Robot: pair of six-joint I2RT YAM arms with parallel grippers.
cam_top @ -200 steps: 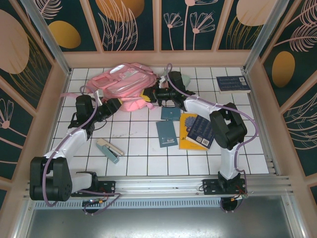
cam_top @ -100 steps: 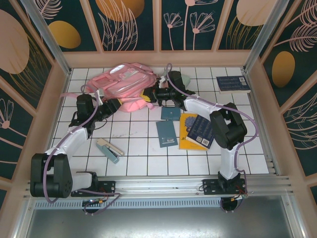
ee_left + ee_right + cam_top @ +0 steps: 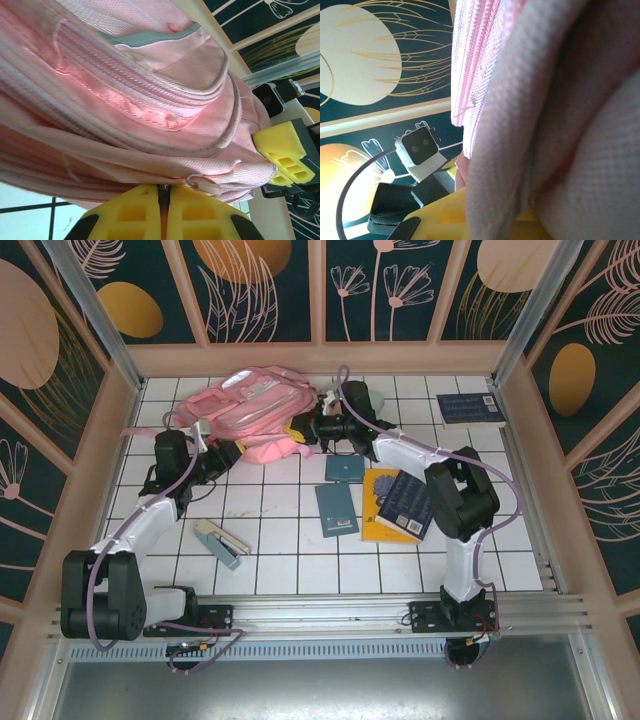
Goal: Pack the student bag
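Observation:
The student bag, a large pink backpack, lies at the back left of the table. My left gripper is at its near edge. In the left wrist view its yellow fingers are pressed together on the bag's lower zipper seam, beside a metal zipper ring. My right gripper is shut on the bag's right edge. Its yellow finger also shows in the left wrist view. Pink fabric drapes over its yellow finger in the right wrist view.
Two teal notebooks and a dark book on a yellow one lie near the middle. A blue book is at the back right. A grey-green stapler-like item lies front left, and a mint-green case lies behind the right arm.
My left gripper has closed on the bag's near edge. The right gripper has stayed nearly in place with the bag's edge still in it.

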